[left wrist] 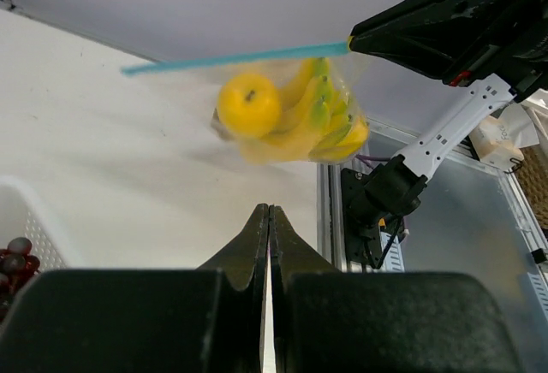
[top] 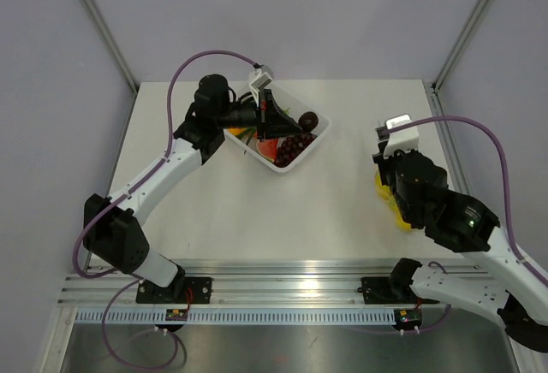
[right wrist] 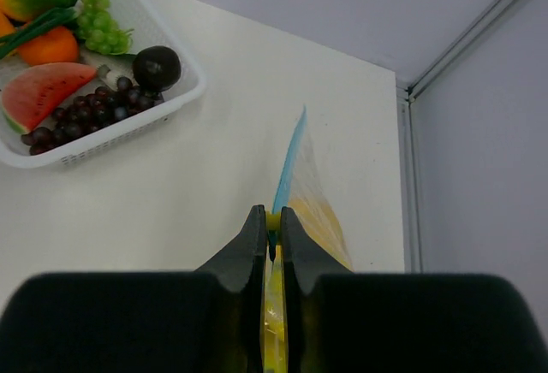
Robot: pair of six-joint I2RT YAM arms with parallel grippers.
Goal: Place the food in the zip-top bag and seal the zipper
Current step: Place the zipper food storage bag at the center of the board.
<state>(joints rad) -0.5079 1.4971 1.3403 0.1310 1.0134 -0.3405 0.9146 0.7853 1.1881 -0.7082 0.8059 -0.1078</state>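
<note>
The zip-top bag [left wrist: 300, 108] hangs in the air with the yellow food [left wrist: 249, 105] inside, a round piece and bananas. Its light-blue zipper [left wrist: 231, 58] runs straight along the top. My right gripper [right wrist: 273, 219] is shut on one end of the zipper [right wrist: 289, 161], and the bag [right wrist: 318, 210] hangs beside and below its fingers. In the top view the bag [top: 383, 188] shows as yellow under the right wrist, whose fingers are hidden. My left gripper [left wrist: 269, 212] is shut and empty. It hovers over the white tray [top: 321, 127], well left of the bag.
The white tray [right wrist: 128, 133] holds other toy food: watermelon slice [right wrist: 43, 91], dark grapes [right wrist: 81, 116], green grapes, an orange and a dark round fruit [right wrist: 157, 67]. Frame posts stand at the table's back corners. A metal rail [top: 282, 275] runs along the near edge.
</note>
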